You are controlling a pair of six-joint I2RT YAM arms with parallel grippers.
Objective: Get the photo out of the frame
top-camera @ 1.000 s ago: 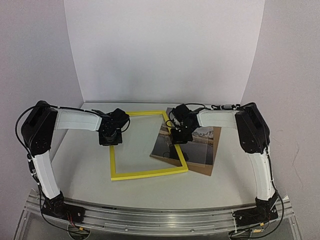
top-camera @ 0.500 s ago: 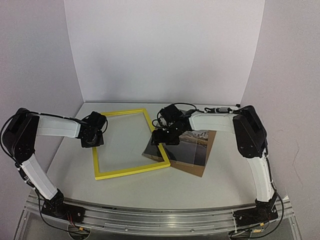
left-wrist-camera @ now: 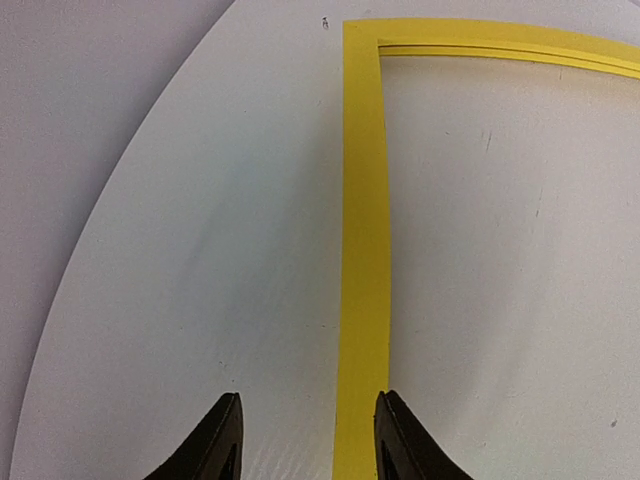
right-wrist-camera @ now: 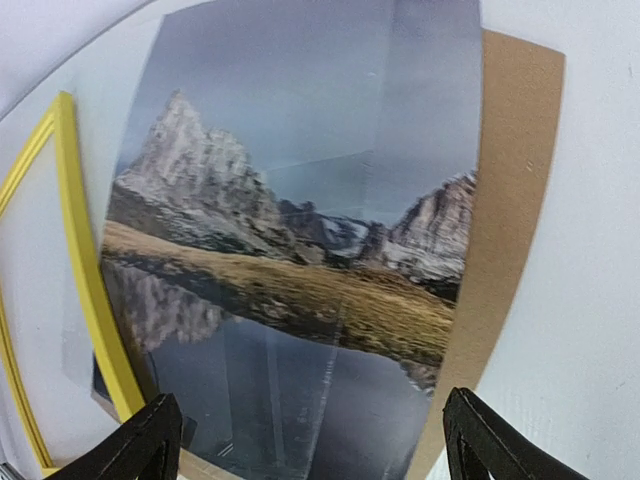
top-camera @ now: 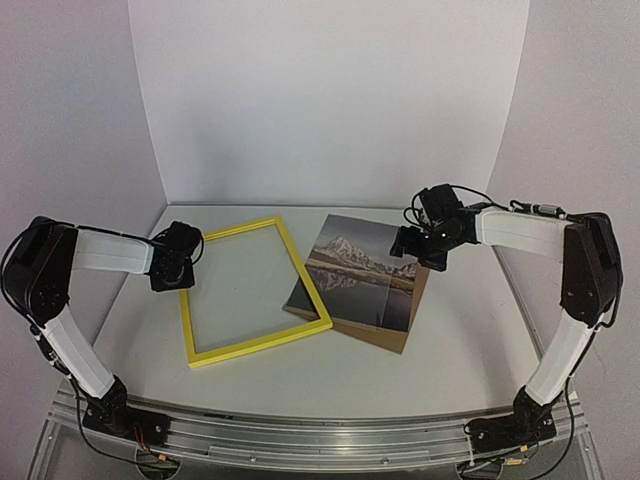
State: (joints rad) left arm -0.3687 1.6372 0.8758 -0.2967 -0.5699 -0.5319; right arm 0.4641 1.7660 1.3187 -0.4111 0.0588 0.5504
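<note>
The yellow frame (top-camera: 260, 342) lies flat at centre-left, its pane showing the white table and a dark corner of the photo. Its right bar (right-wrist-camera: 85, 270) overlaps the photo's left edge. The photo (top-camera: 355, 268), a snowy mountain mirrored in a lake, lies face up on a brown backing board (top-camera: 385, 338). My left gripper (top-camera: 165, 278) hovers at the frame's left bar (left-wrist-camera: 362, 250); its jaws stand apart, the bar running beside the right finger (left-wrist-camera: 398, 435), not squeezed. My right gripper (top-camera: 415, 248) is wide open above the photo (right-wrist-camera: 300, 220), at its right end in the top view, holding nothing.
White walls stand at the back and both sides of the table (top-camera: 450, 350). The backing board (right-wrist-camera: 515, 150) sticks out past the photo on one long side. A metal rail (top-camera: 320, 430) runs along the near edge, carrying both arm bases.
The left arm dragged the frame leftward off most of the photo, then its jaws parted. The right gripper opened, let go of the frame and drew back to the right.
</note>
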